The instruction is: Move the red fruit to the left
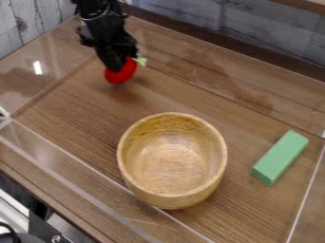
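Looking down on a brown wood-grain surface [191, 85] enclosed by clear plastic walls. Showing 1 black robot hand [117, 65] in the upper left, pointing steeply downward, fingers closed around a small bright red strawberry-like toy fruit [118, 73] (green leafy bit [137, 63] poking out on the right side of the grip). Sitting at the upper-left part of the surface, this red fruit, directly beneath the black fingers and clamped between them; hard telling whether resting on the wood or lifted just off it. Standing near the middle-bottom, 1 round light wooden bowl [173, 158], upright and holding nothing, well apart from the fruit and much larger than it. Lying toward the right edge, 1 light green rectangular block [280, 157], flat on the wood and angled diagonally, near the bowl but not touching it. Catching bright reflections along the left-hand clear wall. Running behind the far wall, a band of grey weathered planks [254, 28]. Peeking in at the bottom left corner, some dark hardware outside the enclosure, too cropped for naming.
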Available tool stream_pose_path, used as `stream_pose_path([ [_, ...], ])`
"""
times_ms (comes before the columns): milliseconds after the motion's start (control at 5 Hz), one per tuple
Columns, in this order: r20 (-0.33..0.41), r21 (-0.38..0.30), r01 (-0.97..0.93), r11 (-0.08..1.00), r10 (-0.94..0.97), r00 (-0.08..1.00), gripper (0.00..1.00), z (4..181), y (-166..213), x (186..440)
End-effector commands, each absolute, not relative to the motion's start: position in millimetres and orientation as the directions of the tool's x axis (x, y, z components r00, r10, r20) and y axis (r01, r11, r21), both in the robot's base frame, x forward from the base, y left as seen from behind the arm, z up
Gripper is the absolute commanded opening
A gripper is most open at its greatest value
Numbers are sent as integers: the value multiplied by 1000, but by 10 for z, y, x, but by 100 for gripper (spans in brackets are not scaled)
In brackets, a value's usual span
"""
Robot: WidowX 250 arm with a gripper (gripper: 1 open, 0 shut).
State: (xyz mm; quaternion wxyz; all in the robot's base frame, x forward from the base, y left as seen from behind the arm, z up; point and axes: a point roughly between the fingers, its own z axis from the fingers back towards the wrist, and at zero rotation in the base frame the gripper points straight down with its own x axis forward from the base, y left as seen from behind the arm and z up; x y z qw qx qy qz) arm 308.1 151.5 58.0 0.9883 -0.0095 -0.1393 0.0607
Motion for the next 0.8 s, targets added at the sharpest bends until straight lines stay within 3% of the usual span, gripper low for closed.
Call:
stream_pose_path([
  [0,325,-2,-136,991,129,937,0,717,1654,3207],
  [400,308,-1,-187,982,178,935,0,627,1656,3221],
  [600,297,-1,-219,976,209,932,100,582,1659,3198],
])
